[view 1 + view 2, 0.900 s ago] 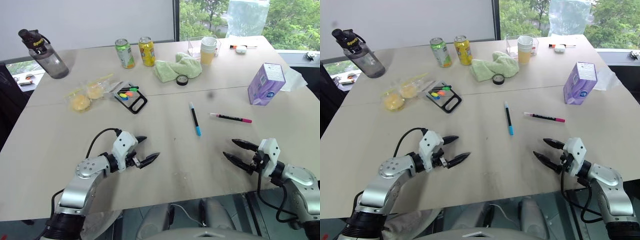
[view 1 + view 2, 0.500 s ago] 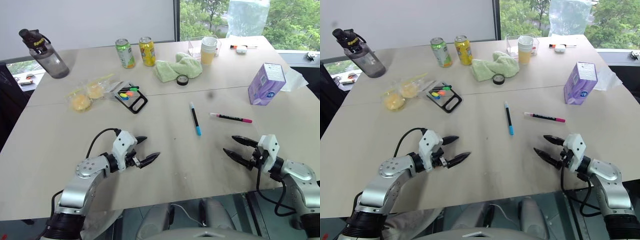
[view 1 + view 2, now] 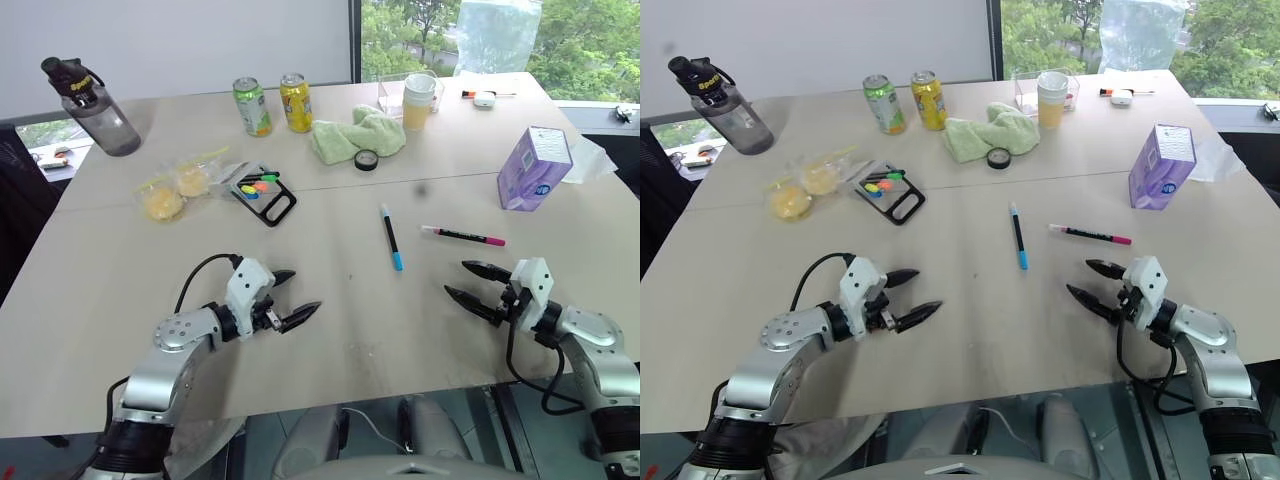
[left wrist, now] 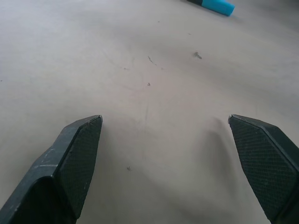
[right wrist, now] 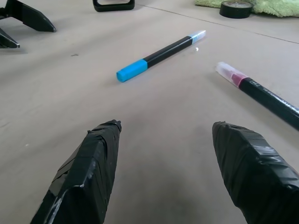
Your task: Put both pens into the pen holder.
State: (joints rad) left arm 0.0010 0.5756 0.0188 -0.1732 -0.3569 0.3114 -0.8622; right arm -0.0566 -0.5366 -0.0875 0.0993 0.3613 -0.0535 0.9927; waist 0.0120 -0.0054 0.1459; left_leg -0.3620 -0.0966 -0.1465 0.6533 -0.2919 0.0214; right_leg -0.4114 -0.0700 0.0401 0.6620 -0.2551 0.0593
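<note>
Pens lie loose on the table [image 3: 120,260], taken here against the pen holder [image 3: 262,193], which sits toward the far left by two bagged snacks [image 3: 172,193]. Nearer than it, the left gripper [image 3: 290,296] hovers, fingers spread, holding nothing. Right of the holder lies the blue-ended pen [image 3: 389,237], then the pink-ended pen [image 3: 463,236]. Nearest, far right, the right gripper [image 3: 474,282] gapes empty.

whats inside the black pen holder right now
The pen holder shows short green, orange, yellow and blue markers at one end; its loop end is open. Neither pen is in it. Anything beneath the markers is hidden.
</note>
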